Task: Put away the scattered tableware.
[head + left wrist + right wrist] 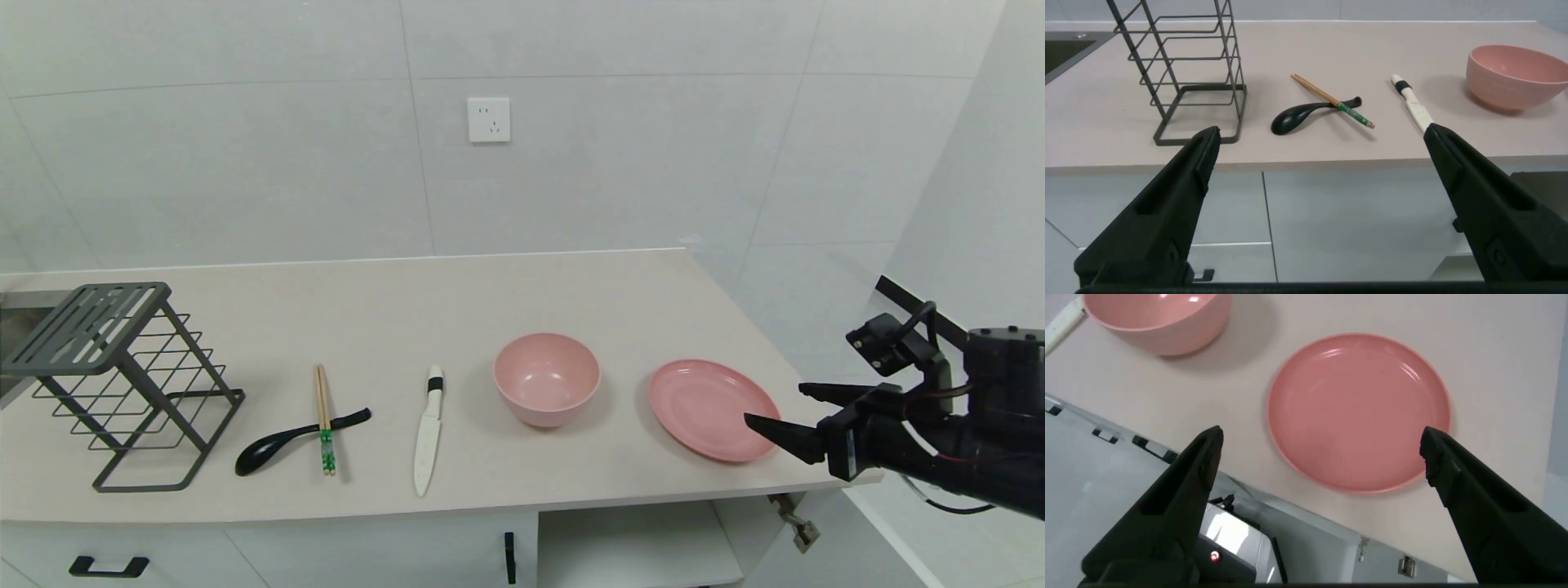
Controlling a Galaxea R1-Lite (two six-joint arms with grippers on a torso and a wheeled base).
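Tableware lies in a row on the counter (408,302): beside the wire rack (122,384) at the left end a black spoon (269,447) with chopsticks (325,416) laid across its handle, then a white knife (429,429), a pink bowl (546,377) and a pink plate (713,408) toward the right. I see my right gripper (774,403) spread wide and empty at the counter's right front corner, just off the plate's rim. My left gripper (1321,135) is spread wide too, holding nothing, out in front of the counter's edge facing the rack and spoon.
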